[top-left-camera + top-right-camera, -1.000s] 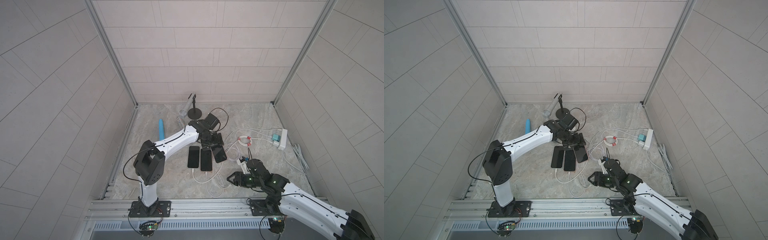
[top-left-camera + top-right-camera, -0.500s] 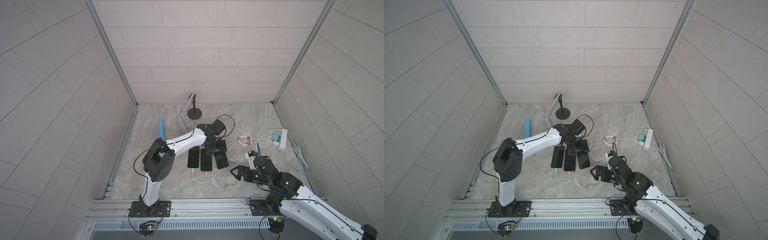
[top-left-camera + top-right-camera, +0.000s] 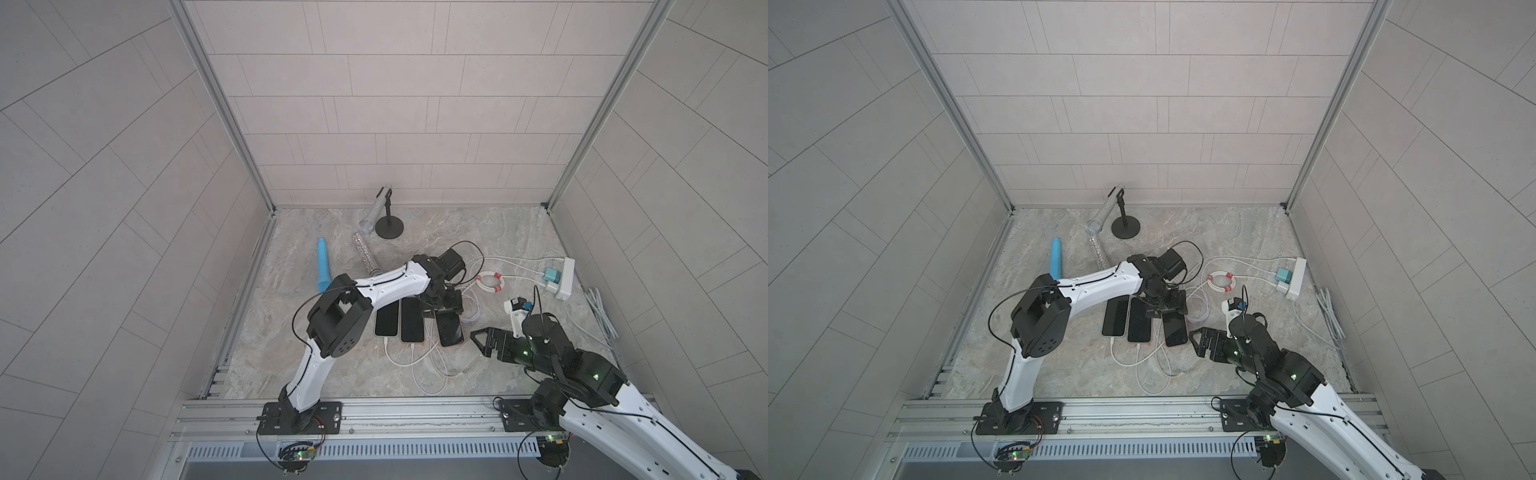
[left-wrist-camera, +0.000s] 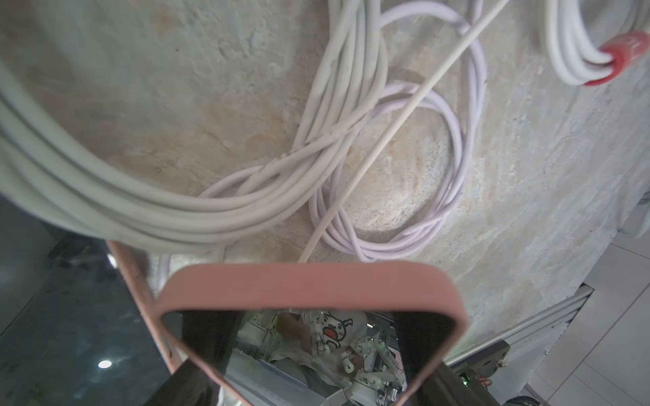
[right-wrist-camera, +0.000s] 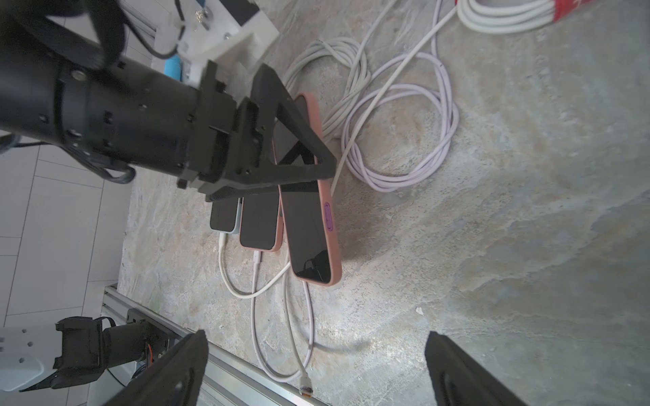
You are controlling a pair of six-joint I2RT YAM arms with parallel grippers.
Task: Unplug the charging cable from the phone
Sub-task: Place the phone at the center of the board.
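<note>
We see three phones lying side by side near the middle of the stone-patterned tabletop (image 3: 540, 232). The left gripper (image 3: 441, 306) is clamped across the far end of the rightmost one, the pink-cased phone (image 5: 309, 218), with a finger on each long edge. The right gripper (image 3: 482, 341) hangs just right of that phone's near end, its jaws spread wide with nothing between them. A white charging cable (image 5: 310, 316) runs out from under the phone's near end toward the near rail (image 3: 374, 411). There its plug (image 5: 305, 385) lies free on the surface, apart from the phone. The middle phone (image 5: 260, 221) has a lilac cable in its near end, and the blue-cased phone (image 5: 223, 218) on the left a white one. A power strip (image 3: 566, 278) sits at the far right.
</note>
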